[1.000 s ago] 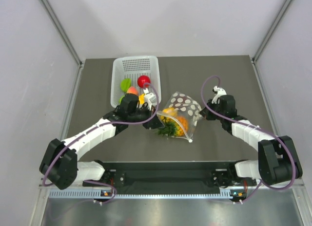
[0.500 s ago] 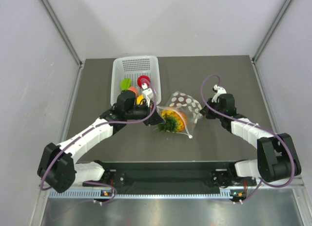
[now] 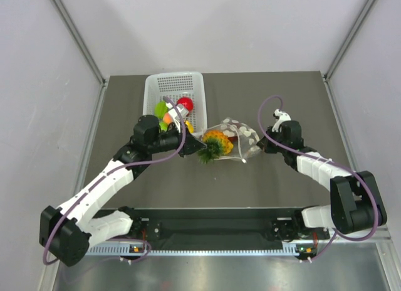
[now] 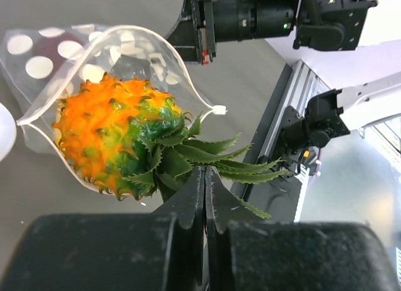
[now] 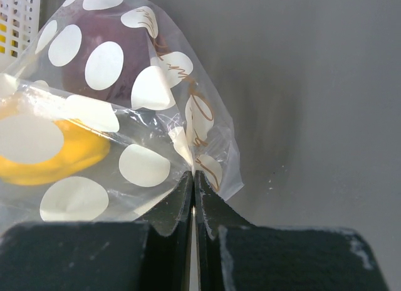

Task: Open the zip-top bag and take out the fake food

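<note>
The zip-top bag [image 3: 241, 133], clear with cream dots, lies open at mid table. My left gripper [image 3: 195, 144] is shut on the green leafy top of the orange pineapple-like fruit [image 3: 215, 140]. In the left wrist view my left gripper [image 4: 205, 173] pinches the leaves, and the fruit's orange body [image 4: 100, 137] still sits in the bag's open mouth [image 4: 147, 39]. My right gripper [image 3: 261, 147] is shut on the bag's far corner. In the right wrist view my right gripper [image 5: 193, 175] shows this pinch. The dark maroon piece [image 5: 119, 46] and the yellow bell pepper [image 5: 59, 154] are inside the bag [image 5: 147, 87].
A white perforated basket [image 3: 150, 90] stands just behind my left gripper, holding a red apple [image 3: 184, 103] and a green piece [image 3: 161, 108]. The right arm's wrist [image 4: 269, 15] shows across the bag in the left wrist view. The table's front rail runs below the arms.
My left gripper has moved left and back toward the basket, drawing the pineapple-like fruit partway out of the bag's mouth. The bag has stretched and shifted left. My right gripper has held its place.
</note>
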